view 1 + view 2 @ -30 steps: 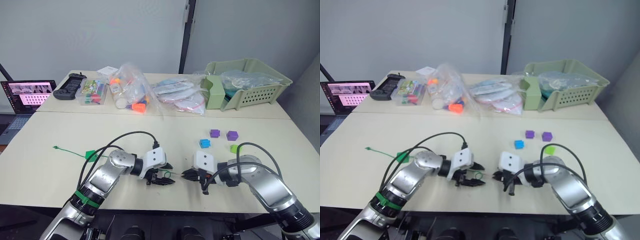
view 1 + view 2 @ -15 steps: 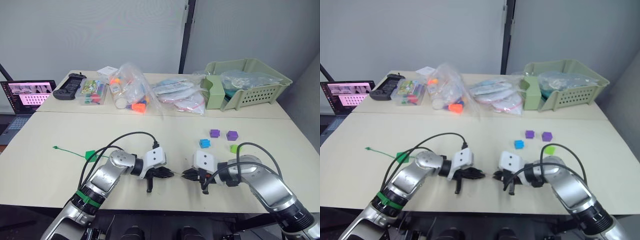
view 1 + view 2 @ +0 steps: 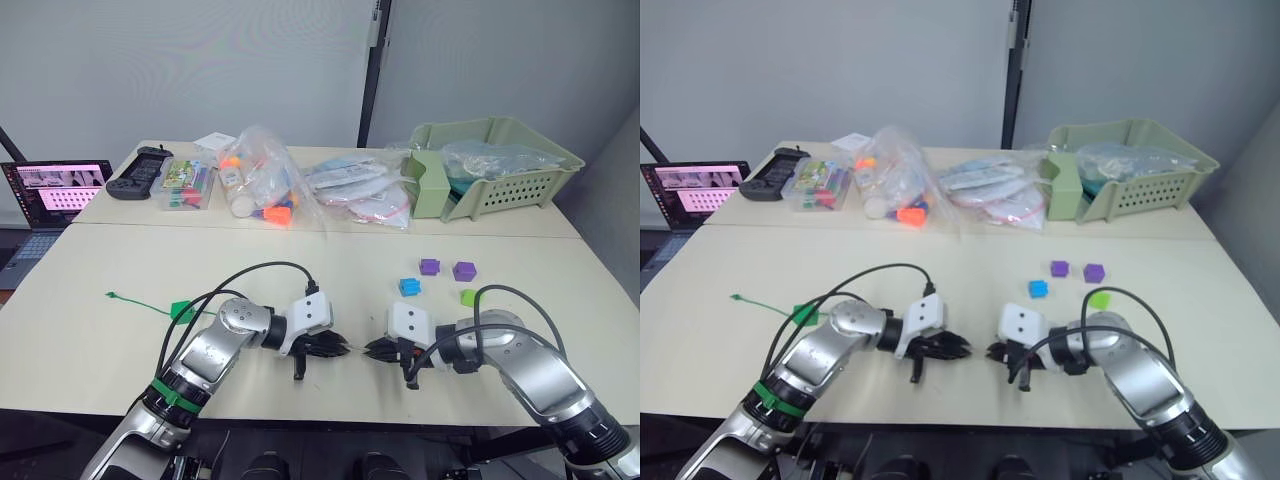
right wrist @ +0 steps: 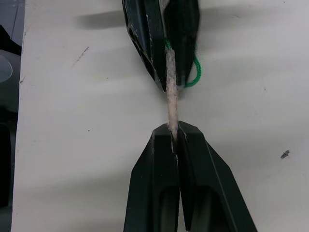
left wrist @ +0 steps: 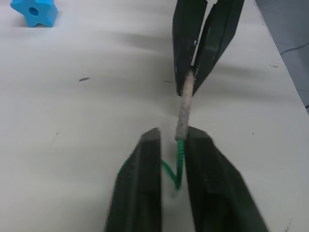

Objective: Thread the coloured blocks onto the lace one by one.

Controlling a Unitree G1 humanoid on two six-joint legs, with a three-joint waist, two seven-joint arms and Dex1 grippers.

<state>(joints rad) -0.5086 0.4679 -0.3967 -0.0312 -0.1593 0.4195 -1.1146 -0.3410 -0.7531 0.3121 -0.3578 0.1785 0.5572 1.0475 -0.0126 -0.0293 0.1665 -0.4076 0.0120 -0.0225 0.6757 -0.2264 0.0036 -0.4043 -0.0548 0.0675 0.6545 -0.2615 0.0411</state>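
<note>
Near the table's (image 3: 120,345) front edge, stiff pale tip of the lace (image 4: 171,101) pinched at both ends: right gripper (image 4: 175,137) clamped on one end, left gripper (image 5: 175,141) closed on the other, where coiled green cord begins. Since a second ago, left fingers drawn together. Smooth plastic coloured blocks (image 3: 410,287) unmoved toward the right edge.
</note>
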